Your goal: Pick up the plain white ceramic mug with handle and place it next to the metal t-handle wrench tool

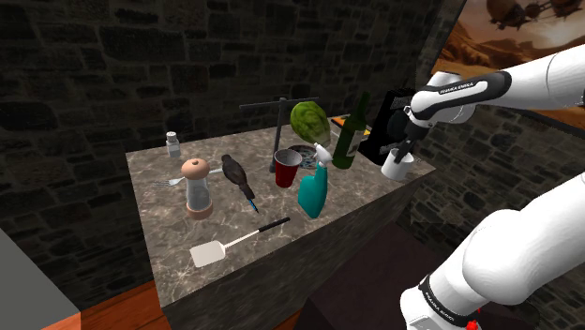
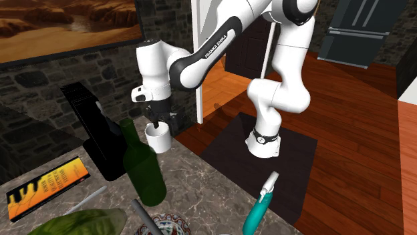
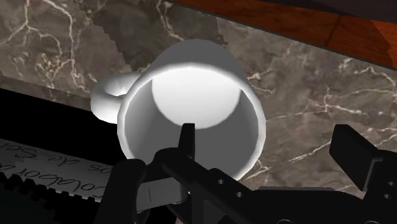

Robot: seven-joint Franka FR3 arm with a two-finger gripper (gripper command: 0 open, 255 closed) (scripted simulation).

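Hand (image 2: pixel 156 125) sits right atop the white mug (image 2: pixel 160 139); whether it grips, I cannot tell.

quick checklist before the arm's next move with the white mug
1. Gripper astride the mug wall, one finger inside, one outside: ok.
2. Grip closed on mug: not ok, fingers stand apart.
3. Mug upright: ok.
4. Wrench in sight behind the red cup: not ok, none seen.
5. Way to wrench clear: cannot tell.
6. Free spot beside wrench: cannot tell.
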